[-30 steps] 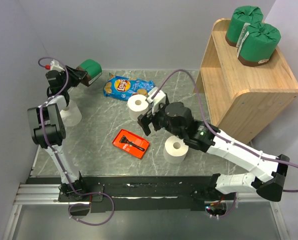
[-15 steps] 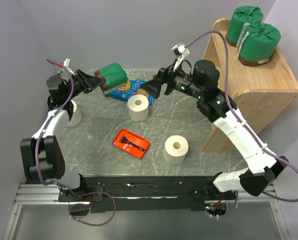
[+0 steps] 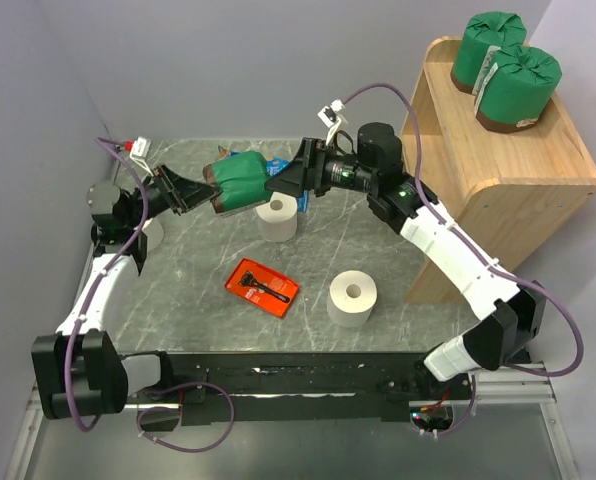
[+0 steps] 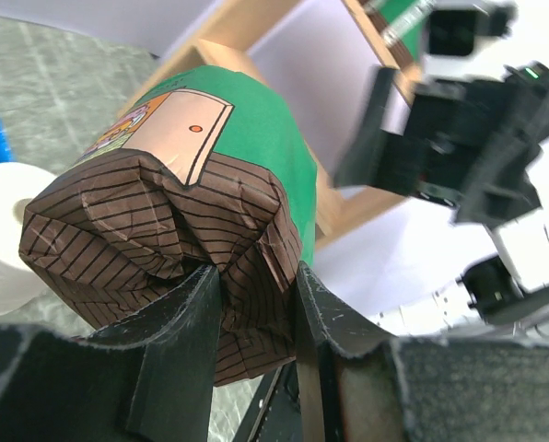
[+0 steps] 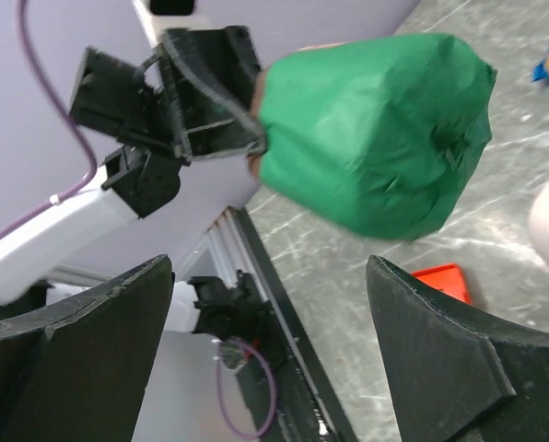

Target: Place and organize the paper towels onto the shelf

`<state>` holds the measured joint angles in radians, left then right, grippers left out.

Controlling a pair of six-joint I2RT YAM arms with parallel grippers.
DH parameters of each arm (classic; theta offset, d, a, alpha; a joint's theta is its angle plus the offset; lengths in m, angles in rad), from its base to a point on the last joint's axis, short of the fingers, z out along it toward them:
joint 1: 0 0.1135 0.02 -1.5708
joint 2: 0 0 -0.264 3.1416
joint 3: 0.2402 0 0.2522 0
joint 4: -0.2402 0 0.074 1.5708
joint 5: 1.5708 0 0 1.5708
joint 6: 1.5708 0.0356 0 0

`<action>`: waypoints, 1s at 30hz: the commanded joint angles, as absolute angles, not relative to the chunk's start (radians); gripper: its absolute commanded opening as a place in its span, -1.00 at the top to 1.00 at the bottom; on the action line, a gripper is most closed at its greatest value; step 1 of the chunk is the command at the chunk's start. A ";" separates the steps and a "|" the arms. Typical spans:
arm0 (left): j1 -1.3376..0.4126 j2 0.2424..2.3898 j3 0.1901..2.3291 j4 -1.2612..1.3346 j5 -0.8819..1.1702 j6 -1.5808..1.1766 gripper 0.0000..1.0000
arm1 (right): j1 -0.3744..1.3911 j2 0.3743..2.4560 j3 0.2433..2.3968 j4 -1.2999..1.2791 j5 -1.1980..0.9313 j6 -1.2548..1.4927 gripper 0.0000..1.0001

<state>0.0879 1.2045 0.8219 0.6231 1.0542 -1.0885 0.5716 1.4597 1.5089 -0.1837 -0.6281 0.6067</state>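
Observation:
My left gripper is shut on the brown twisted end of a green-wrapped paper towel roll and holds it in the air over the table's far middle; the roll fills the left wrist view. My right gripper is open, its fingertips close beside the roll's green end, which shows in the right wrist view. Two green rolls stand on top of the wooden shelf at the right. Three bare white rolls stand on the table: one under the held roll, one near the front, one behind the left arm.
A blue chip bag lies partly hidden behind the held roll. A flat red tray with a dark tool lies mid-table. Grey walls stand at the back and left.
My left gripper has carried the green roll right and higher, toward the table's middle. My right arm has reached left, bringing its open jaws up to the roll's free end.

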 commanded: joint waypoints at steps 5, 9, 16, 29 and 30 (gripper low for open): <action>0.068 1.126 0.824 0.672 1.085 -1.083 0.28 | 0.569 1.509 1.511 -0.089 -0.638 0.673 -0.81; 0.055 1.115 0.824 0.657 1.078 -1.063 0.29 | 0.569 1.531 1.528 -0.083 -0.652 0.667 -0.81; 0.046 1.118 0.802 0.727 1.083 -1.118 0.28 | 0.569 1.568 1.542 -0.077 -0.667 0.667 -0.81; 0.015 1.147 0.770 0.819 1.071 -1.163 0.22 | 0.581 1.566 1.445 0.181 -0.841 0.762 -0.66; 0.014 1.149 0.759 0.860 1.071 -1.175 0.21 | 0.584 1.563 1.443 0.178 -0.842 0.762 -0.65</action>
<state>0.0349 1.1496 0.7776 0.6891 1.0657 -1.1213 0.5632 1.5623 1.4567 0.0387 -0.7444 0.7113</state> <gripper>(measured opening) 0.392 0.835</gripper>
